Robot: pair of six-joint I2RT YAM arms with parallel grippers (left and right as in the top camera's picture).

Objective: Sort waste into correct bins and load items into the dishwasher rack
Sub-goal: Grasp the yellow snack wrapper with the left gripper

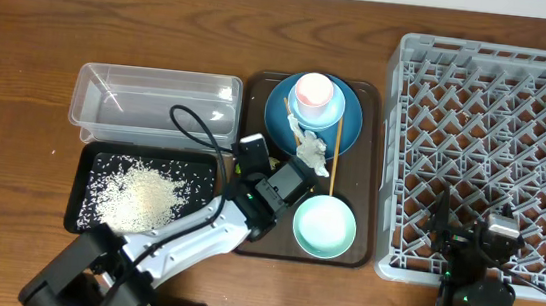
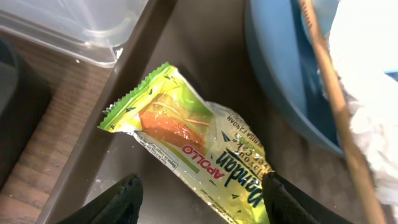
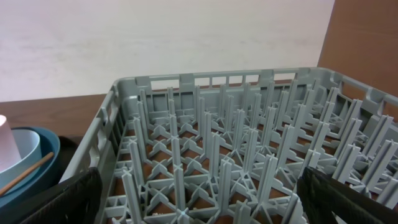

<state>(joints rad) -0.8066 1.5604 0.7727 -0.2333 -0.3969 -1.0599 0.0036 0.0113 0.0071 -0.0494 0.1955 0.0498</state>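
A yellow-green snack wrapper point(image 2: 193, 143) lies flat on the brown serving tray point(image 2: 205, 37), just left of the blue plate-bowl point(image 1: 350, 130). My left gripper point(image 2: 202, 193) straddles its near end. The right fingertip is at the wrapper's edge and the left fingertip point(image 2: 127, 193) stands apart from it. From overhead the left gripper point(image 1: 252, 161) hides the wrapper. The plate-bowl holds a pink cup point(image 1: 312, 92), a crumpled white tissue point(image 1: 311, 149) and wooden chopsticks point(image 1: 335, 159). My right gripper point(image 3: 199, 193) hangs open over the grey dishwasher rack point(image 1: 495, 144), holding nothing.
A mint-green bowl point(image 1: 324, 226) sits at the front of the brown tray. The clear tub point(image 1: 157, 107) stands left of the tray. In front of the tub, the black tray point(image 1: 90, 171) holds a heap of white rice grains point(image 1: 143, 196).
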